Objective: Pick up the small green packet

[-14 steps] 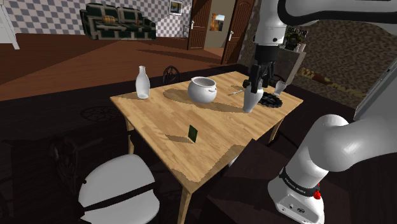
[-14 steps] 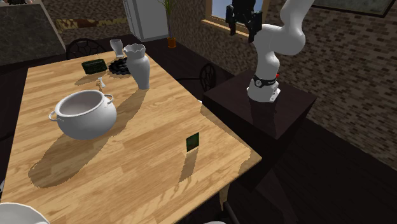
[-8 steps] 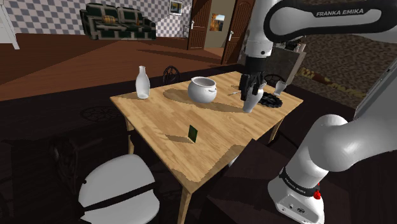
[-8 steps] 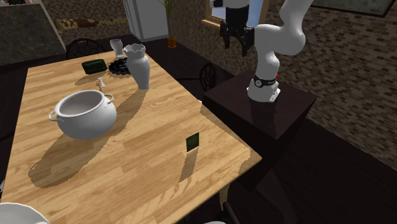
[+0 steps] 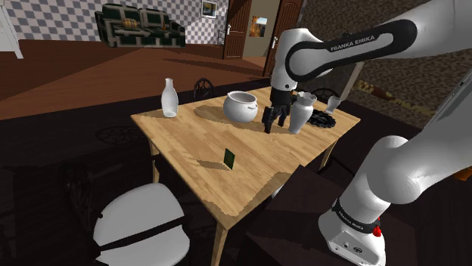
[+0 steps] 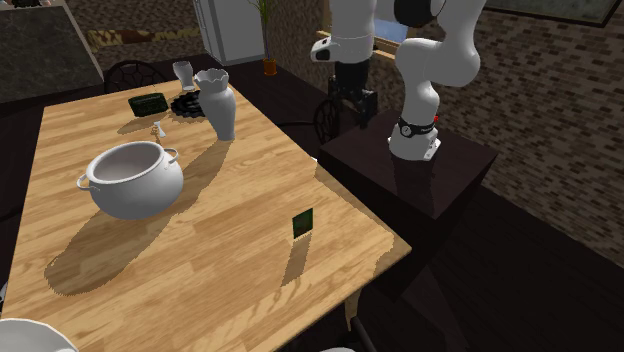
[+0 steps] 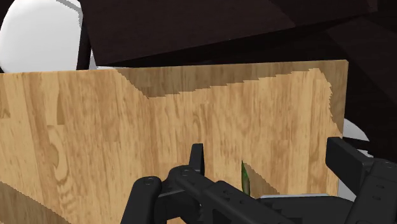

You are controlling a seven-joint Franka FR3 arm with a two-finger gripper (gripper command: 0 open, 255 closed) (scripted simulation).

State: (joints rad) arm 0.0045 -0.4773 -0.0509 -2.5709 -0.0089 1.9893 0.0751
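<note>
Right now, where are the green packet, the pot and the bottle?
packet (image 5: 229, 158), shoulder view, middle of its green face.
pot (image 5: 240, 109), shoulder view, its white belly.
bottle (image 5: 169, 102), shoulder view, its body below the neck.

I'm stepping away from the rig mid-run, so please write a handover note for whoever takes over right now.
Gripper: open and holding nothing. It hangs in the air near the white vase, well apart from the packet.
Small green packet: stands upright on the wooden table, near the edge on the stand's side, with nothing touching it. In the wrist view it shows edge-on, ahead of the fingers.
Done: nothing yet beyond the approach; the packet has not been gripped.
Left: bring the gripper down around the packet, close on it and lift it.
</note>
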